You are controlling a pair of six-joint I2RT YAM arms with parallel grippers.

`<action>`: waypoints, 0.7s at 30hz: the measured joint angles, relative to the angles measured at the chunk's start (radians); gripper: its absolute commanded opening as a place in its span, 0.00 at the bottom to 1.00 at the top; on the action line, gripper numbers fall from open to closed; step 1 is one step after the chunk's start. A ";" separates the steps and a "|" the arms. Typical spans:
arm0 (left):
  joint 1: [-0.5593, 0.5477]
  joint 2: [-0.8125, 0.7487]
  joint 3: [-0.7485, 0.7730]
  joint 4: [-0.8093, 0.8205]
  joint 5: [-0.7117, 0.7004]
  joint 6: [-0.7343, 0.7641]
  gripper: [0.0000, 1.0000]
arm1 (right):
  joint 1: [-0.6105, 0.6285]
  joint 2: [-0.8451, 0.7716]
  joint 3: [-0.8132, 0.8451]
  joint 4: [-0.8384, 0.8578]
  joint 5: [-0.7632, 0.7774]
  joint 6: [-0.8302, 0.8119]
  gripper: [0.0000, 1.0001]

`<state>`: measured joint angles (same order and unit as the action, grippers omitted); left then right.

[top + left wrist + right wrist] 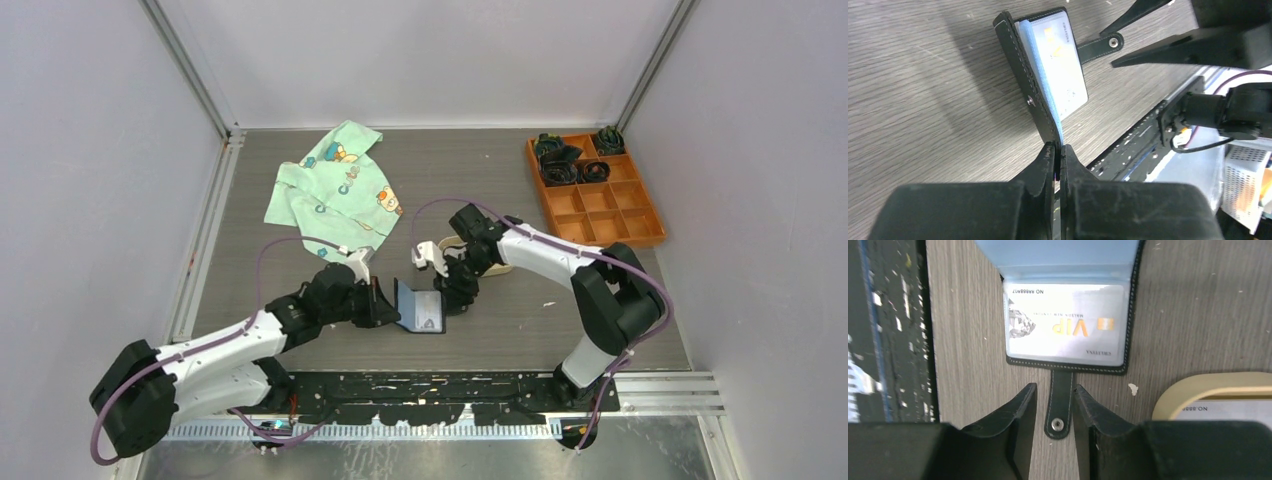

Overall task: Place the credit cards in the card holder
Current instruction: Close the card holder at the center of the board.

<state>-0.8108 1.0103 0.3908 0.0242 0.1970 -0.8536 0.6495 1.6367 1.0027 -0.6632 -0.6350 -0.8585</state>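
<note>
The black card holder [420,310] lies open on the table between my grippers. My left gripper [1058,146] is shut on one black cover with its blue sleeve [1023,65], holding that side raised. A white VIP credit card [1065,322] sits in the clear sleeve of the flat half; it also shows in the left wrist view [1060,65]. My right gripper [1055,390] is open, its fingers on either side of the snap tab [1060,405]. Another white card [1223,410] lies in the beige tray [1198,390], partly hidden.
A green printed cloth [335,190] lies at the back left. An orange compartment tray [597,190] with dark items stands at the back right. The beige tray [497,268] is mostly under my right arm. A black rail [450,385] runs along the near edge.
</note>
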 measured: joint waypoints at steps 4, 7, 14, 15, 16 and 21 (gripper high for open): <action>-0.004 -0.034 0.056 -0.167 -0.046 0.056 0.00 | -0.043 0.000 0.037 -0.019 -0.080 0.066 0.34; -0.009 -0.048 0.094 -0.276 -0.075 0.095 0.00 | -0.067 0.014 0.060 -0.019 -0.135 0.141 0.31; -0.079 0.017 0.199 -0.409 -0.143 0.147 0.00 | -0.081 0.109 0.127 -0.008 -0.164 0.396 0.24; -0.092 0.034 0.214 -0.413 -0.152 0.150 0.00 | -0.082 0.130 0.143 -0.009 -0.163 0.433 0.22; -0.108 0.056 0.232 -0.420 -0.165 0.154 0.00 | -0.082 0.150 0.159 -0.008 -0.161 0.472 0.20; -0.173 0.164 0.303 -0.426 -0.211 0.159 0.00 | -0.084 0.224 0.193 0.003 -0.137 0.623 0.17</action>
<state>-0.9836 1.1740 0.6937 -0.4015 -0.0143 -0.6945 0.5652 1.8610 1.1954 -0.6605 -0.7719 -0.2352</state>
